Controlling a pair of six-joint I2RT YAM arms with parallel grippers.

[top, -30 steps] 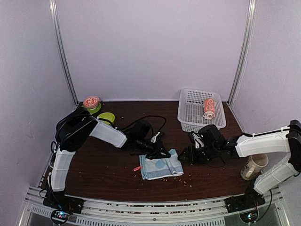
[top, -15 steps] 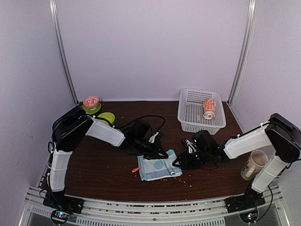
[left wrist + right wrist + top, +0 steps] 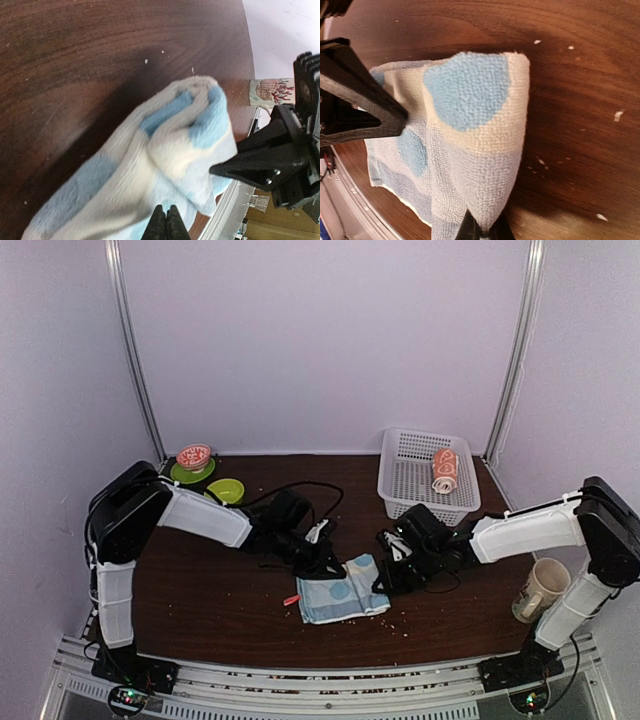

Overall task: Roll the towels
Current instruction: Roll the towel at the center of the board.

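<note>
The light-blue towel (image 3: 343, 592) with pastel dots lies near the middle of the dark wooden surface (image 3: 220, 590), partly folded, its far edge lifted into a soft bunch. Both arms reach in to that far edge from opposite sides. The left fingers (image 3: 159, 226) are pressed together on a fold of the blue cloth (image 3: 150, 160), with the towel humped up ahead of them. The right fingers (image 3: 468, 231) are likewise closed, pinching the towel's corner (image 3: 470, 115), which rises to them in a narrow peak. Each wrist view shows the other arm's black fingers just beside the cloth.

The small orange towel (image 3: 444, 471) sits already rolled inside the white basket (image 3: 405, 480) at the far right of the surface, well apart from the blue one. 1 mug (image 3: 541, 589) stands near the right arm's base. At the far left are a green bowl (image 3: 226, 490) and a green plate (image 3: 180, 476) carrying a reddish bowl (image 3: 194, 455). A small red scrap (image 3: 291, 598) lies just left of the blue towel, and pale crumbs dot the wood around it
</note>
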